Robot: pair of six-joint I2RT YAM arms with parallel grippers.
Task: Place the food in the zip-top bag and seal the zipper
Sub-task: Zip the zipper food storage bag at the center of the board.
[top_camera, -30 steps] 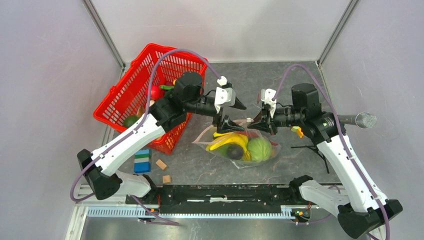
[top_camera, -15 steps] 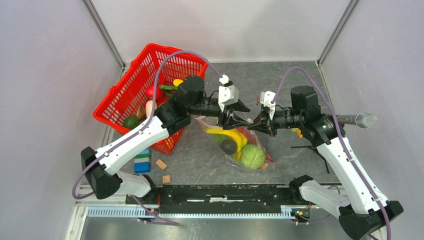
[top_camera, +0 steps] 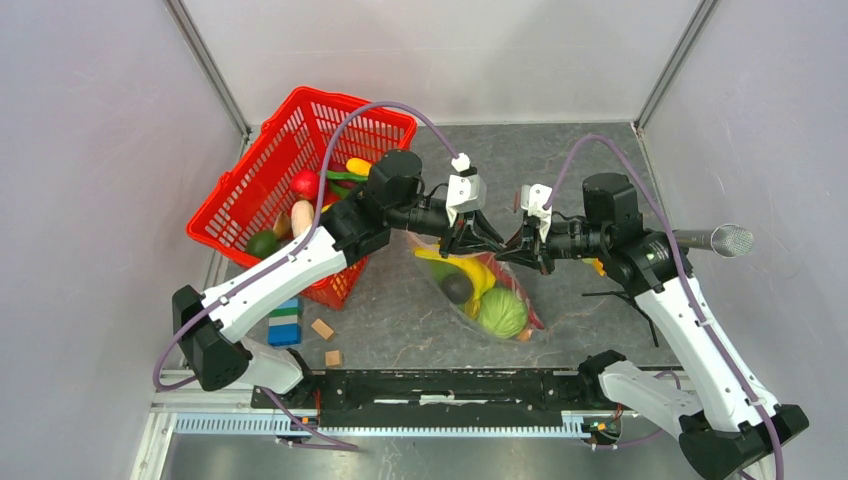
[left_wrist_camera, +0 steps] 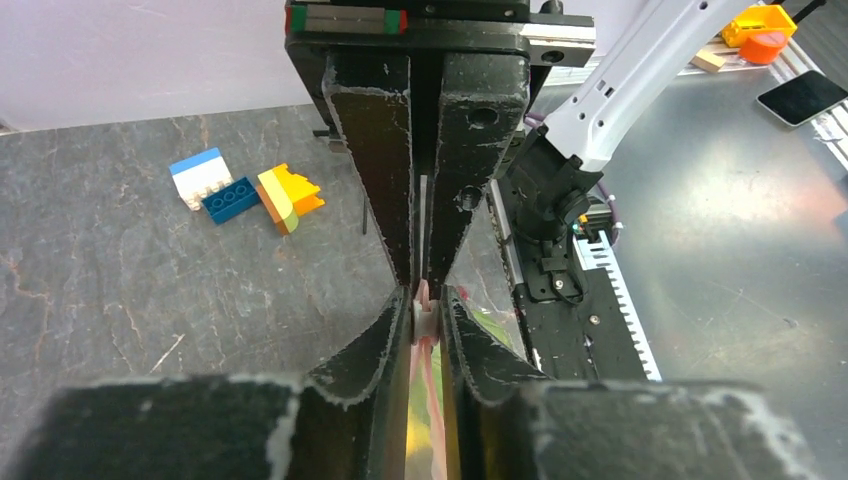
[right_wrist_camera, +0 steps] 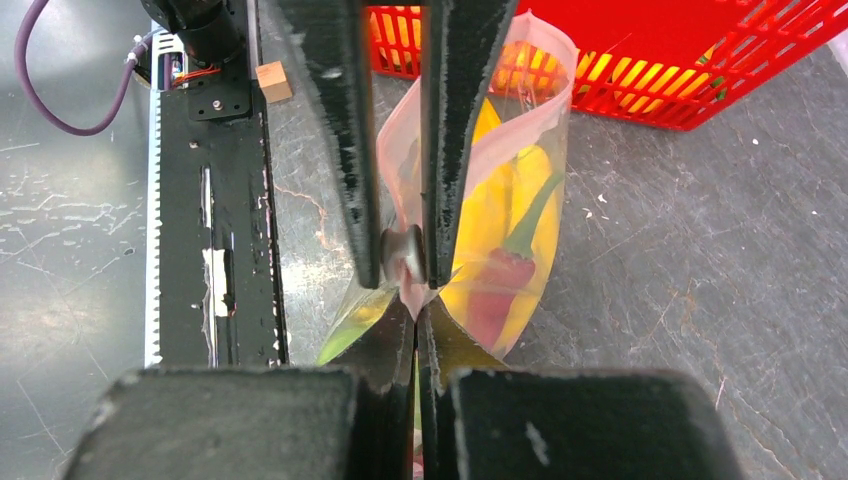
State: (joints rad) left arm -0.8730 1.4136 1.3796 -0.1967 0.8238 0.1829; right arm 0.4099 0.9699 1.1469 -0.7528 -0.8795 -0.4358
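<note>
Pale walls hem a grey stone-look tabletop on the left, far and right; a black rail lines the near edge. At centre, the left gripper and right gripper meet tip to tip, each pinching the pink zipper strip of a clear bag. Yellow bananas and a green ball lie inside, trailing nearward. A red basket sits just left; blocks lie near left. Bare tabletop shows far and right of the bag.
</note>
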